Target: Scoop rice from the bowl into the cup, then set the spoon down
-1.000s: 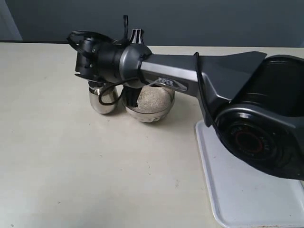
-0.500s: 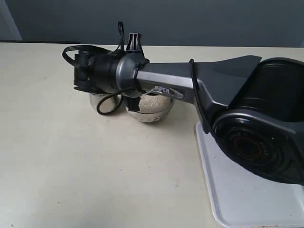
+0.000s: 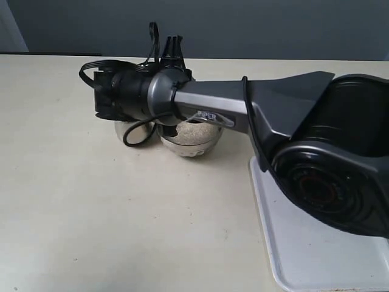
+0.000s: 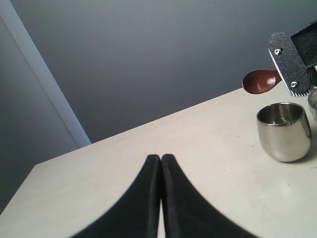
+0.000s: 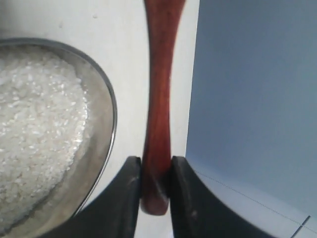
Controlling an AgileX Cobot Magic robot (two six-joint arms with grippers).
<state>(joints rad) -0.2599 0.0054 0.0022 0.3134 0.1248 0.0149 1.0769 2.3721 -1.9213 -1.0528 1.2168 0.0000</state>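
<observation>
My right gripper (image 5: pixel 156 171) is shut on the handle end of the dark reddish-brown spoon (image 5: pixel 159 99). The left wrist view shows the spoon's oval head (image 4: pixel 261 81) in the air, just above and beside the small steel cup (image 4: pixel 284 130); no rice shows on it. Next to the cup (image 3: pixel 130 132) stands the steel bowl (image 3: pixel 203 146), holding white rice (image 3: pixel 193 129). In the right wrist view the bowl's rim (image 5: pixel 110 114) and rice (image 5: pixel 34 129) lie beside the handle. The right arm's wrist (image 3: pixel 134 91) hides most of the cup. My left gripper (image 4: pixel 161 158) is shut on nothing, high over the table.
A white tray (image 3: pixel 304 255) lies on the table at the right, partly under the right arm's base. A grey wall runs behind the table's far edge. Bare beige tabletop (image 3: pixel 91 213) lies in front of the cup and bowl.
The right wrist has rolled slightly over the cup and bowl, covering more of both. The cup and bowl have stayed in place.
</observation>
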